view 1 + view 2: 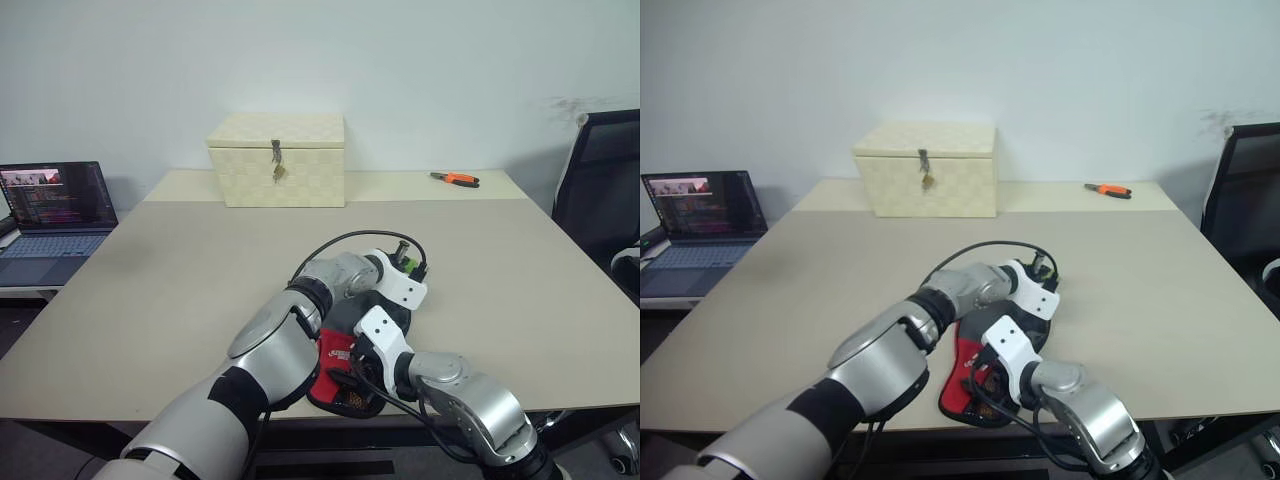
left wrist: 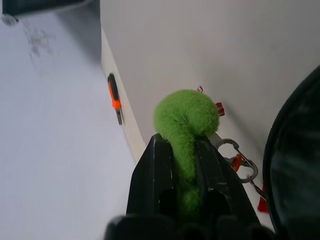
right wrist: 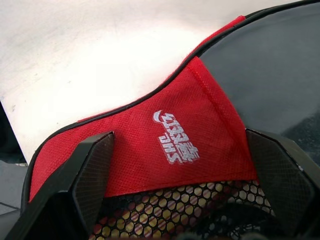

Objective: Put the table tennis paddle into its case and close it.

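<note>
Your beige tabletop [image 1: 150, 290] stands against a pale wall, with a cream latched box [image 1: 277, 160] at its far middle, an orange-handled tool [image 1: 455, 179] at the far right, an open laptop [image 1: 55, 222] off the left edge and a black chair [image 1: 605, 190] to the right. The case [image 1: 975, 385] lies at the near edge, its long axis running near to far, red lower part toward you and dark round part away. Your left arm reaches across over it, the left gripper [image 2: 182, 165] pressed together on a green fuzzy pull [image 2: 186, 120] beside metal rings. Your right gripper [image 3: 180, 185] is spread wide astride the case's red part, just above the white logo [image 3: 176, 136] and mesh.
</note>
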